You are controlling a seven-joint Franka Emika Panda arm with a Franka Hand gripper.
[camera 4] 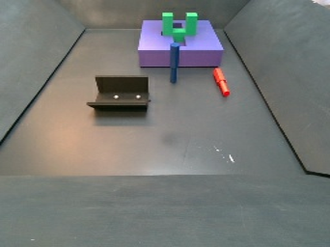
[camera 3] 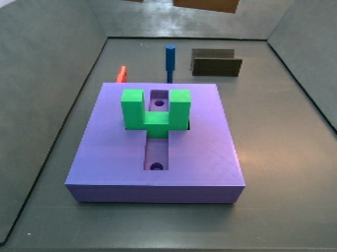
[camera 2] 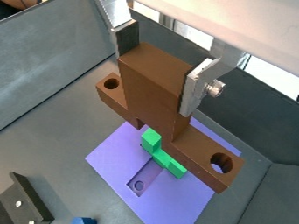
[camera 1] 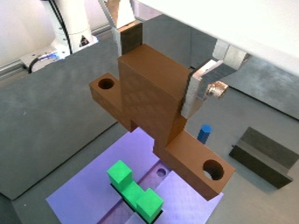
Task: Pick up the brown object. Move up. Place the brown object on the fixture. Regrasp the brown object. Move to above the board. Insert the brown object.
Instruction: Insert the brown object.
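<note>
My gripper point(camera 1: 163, 74) is shut on the brown object point(camera 1: 146, 92), an orange-brown bar with a round hole near each end; both wrist views show it point(camera 2: 152, 87). The silver fingers point(camera 2: 201, 86) clamp its raised middle block. It hangs high above the purple board point(camera 2: 122, 162), over the groove and the green U-shaped block point(camera 2: 163, 156). In a side view only a brown corner point(camera 3: 204, 4) shows at the top edge, above the board point(camera 3: 112, 157). The dark fixture point(camera 4: 120, 94) stands empty on the floor, apart from the board point(camera 4: 200, 53).
A blue peg point(camera 3: 170, 61) stands upright beside the board's edge. A thin red peg point(camera 4: 222, 81) lies on the floor next to the board. The green U-shaped block point(camera 3: 156, 108) straddles the groove. Grey walls enclose the floor.
</note>
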